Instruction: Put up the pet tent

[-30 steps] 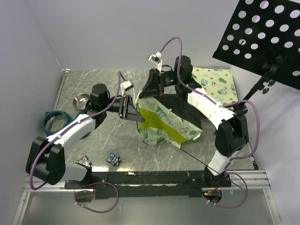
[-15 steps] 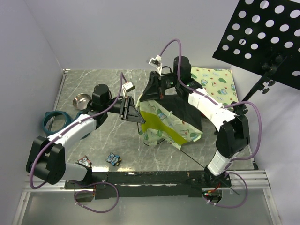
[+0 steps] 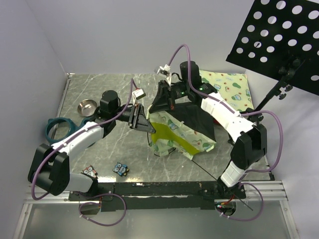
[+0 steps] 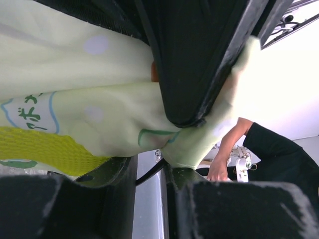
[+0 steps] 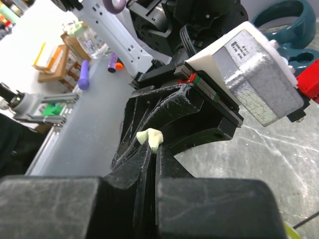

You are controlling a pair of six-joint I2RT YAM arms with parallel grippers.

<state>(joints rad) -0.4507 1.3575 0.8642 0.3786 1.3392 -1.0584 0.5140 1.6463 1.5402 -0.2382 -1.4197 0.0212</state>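
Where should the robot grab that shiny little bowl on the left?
By its rim, from straight above. The shiny bowl sits upright, open side up, so one finger can go inside and one outside the thin wall. A sideways pinch would probably slip off its round sides.

Grippers conceal small parts of the tent from above

From above, the tent [image 3: 182,137] loses its near-left corner behind the left gripper [image 3: 150,128] and its upper edge behind the right gripper [image 3: 153,107], so neither pinch shows there; the right arm covers part of the mat [image 3: 234,89], the left arm crosses the teal ring [image 3: 48,130], the perforated board [image 3: 279,35] runs off the top and right edges, and two little printed items [image 3: 120,168] by the arm bases are too small to identify. The left wrist view is filled by tent fabric running off the top and left, above dark, blurred fingers [image 4: 65,204]. The right wrist view shows only a pale nub of tent cloth [image 5: 149,137] between its fingers
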